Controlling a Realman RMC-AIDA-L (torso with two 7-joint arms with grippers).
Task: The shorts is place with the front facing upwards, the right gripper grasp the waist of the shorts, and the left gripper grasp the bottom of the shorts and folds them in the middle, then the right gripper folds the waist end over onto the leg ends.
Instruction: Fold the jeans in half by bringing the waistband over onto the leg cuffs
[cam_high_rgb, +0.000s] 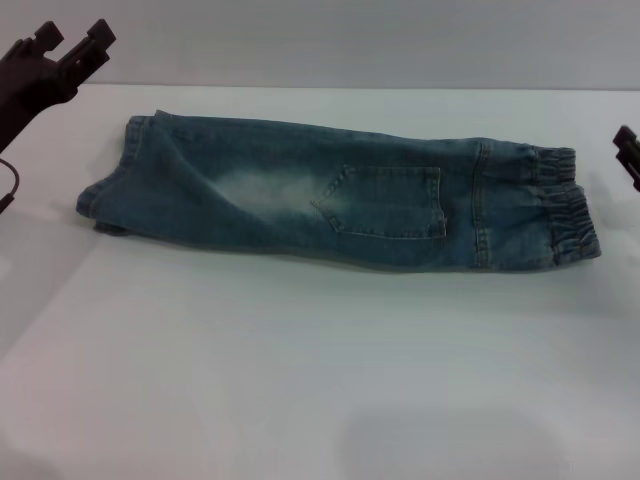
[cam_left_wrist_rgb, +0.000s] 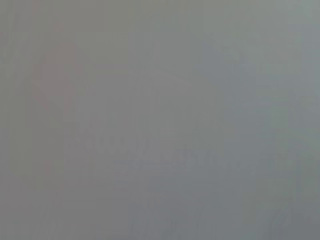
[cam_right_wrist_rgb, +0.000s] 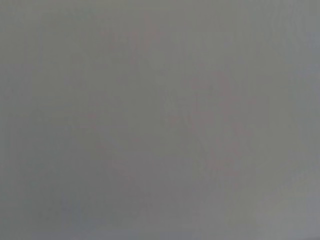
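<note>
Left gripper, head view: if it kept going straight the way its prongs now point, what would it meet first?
The left gripper sits at the far left corner, prongs angled up and to the right, away from the shorts. That line looks free: only the bare white table edge and grey backdrop lie ahead, though depth is unclear.

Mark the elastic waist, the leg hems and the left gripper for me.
waist of the shorts (cam_high_rgb: 562, 205), head view, ruched band.
leg ends (cam_high_rgb: 112, 195), head view, hemmed edge.
left gripper (cam_high_rgb: 68, 42), head view, between its prongs.

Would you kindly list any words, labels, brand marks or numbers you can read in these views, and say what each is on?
None: no readable text on the shorts, their back pocket, the white table, the left gripper or the right gripper. Both wrist views show only blank grey.
</note>
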